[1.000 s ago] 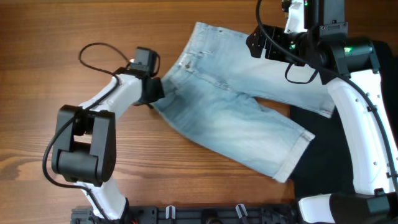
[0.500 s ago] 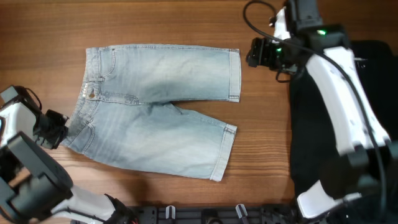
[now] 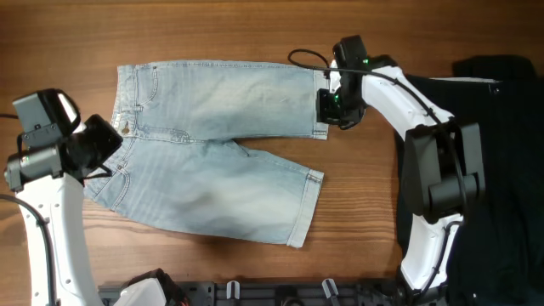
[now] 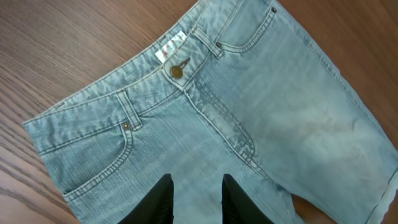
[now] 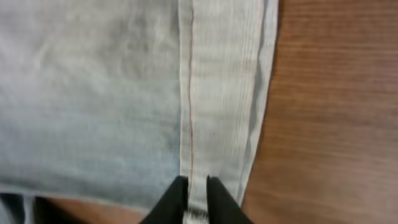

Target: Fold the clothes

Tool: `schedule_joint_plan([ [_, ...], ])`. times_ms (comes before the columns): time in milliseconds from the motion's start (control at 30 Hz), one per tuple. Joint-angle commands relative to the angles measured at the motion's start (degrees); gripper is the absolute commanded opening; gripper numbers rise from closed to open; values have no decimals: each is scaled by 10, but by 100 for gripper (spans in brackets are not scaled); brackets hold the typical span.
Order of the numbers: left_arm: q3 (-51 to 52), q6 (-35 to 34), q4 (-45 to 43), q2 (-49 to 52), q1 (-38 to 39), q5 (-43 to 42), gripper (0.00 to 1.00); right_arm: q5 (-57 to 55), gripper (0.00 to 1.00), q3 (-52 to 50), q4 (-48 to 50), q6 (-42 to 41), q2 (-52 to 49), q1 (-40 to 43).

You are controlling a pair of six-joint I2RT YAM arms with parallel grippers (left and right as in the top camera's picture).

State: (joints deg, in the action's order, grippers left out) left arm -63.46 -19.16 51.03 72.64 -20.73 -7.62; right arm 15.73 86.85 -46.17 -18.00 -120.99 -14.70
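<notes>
1. The denim shorts lie spread flat on the wooden tabletop, front side up. The waistband is toward the left arm and both cuffed legs run toward the right arm.
2. A small white label sits inside the waistband just above the brass button. There are faint marks on it, too blurred to read, and I can make out no other writing or brand.
3. The left end effector is over the hip area below the fly. Its two dark fingers are spread apart with nothing between them.
4. The right end effector is at the cuff of the far leg. Its fingers are drawn close together over the folded hem edge.
5. A black garment lies at the right side of the tabletop, apart from the shorts.
</notes>
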Motion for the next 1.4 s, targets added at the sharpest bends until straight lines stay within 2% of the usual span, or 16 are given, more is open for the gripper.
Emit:
schedule_joint_plan([
  [0,0,10,5,-2,4,-7,26,-11,11,-21,50,-45,-26,0],
  [167,0,10,16,-2,4,-7,26,-92,4,-21,210,-200,-52,33],
  [267,0,10,24,-2,4,-28,31,19,9,18,267,-139,-47,61],
  [300,0,10,24,-2,4,-28,32,55,22,32,254,-108,-34,66],
  [367,0,10,24,-2,4,-28,34,93,35,43,194,-41,10,71],
  [467,0,10,22,-2,4,-28,38,99,44,43,24,52,97,66],
  [567,0,10,13,-2,4,-28,40,57,54,28,-179,75,114,48],
  [667,0,10,10,-2,4,-28,43,51,63,-82,-176,75,114,26],
  [800,0,10,9,-2,4,-28,44,149,69,-214,-44,138,114,-2],
  [933,0,10,9,-2,4,-28,46,193,58,-243,-15,210,114,-9],
  [1067,0,10,7,-2,4,-28,46,165,4,-243,-3,222,114,-7],
  [1200,0,10,3,-2,4,-28,49,37,4,-226,71,61,114,50],
  [1267,0,10,2,-2,4,-28,50,37,4,-193,76,58,114,104],
  [1300,0,10,2,-2,4,-28,51,38,13,-179,78,59,114,128],
  [1333,0,10,2,-2,4,-28,53,38,50,-171,80,58,114,142],
  [1367,0,10,1,-2,4,-28,54,50,64,-157,76,55,114,159],
])
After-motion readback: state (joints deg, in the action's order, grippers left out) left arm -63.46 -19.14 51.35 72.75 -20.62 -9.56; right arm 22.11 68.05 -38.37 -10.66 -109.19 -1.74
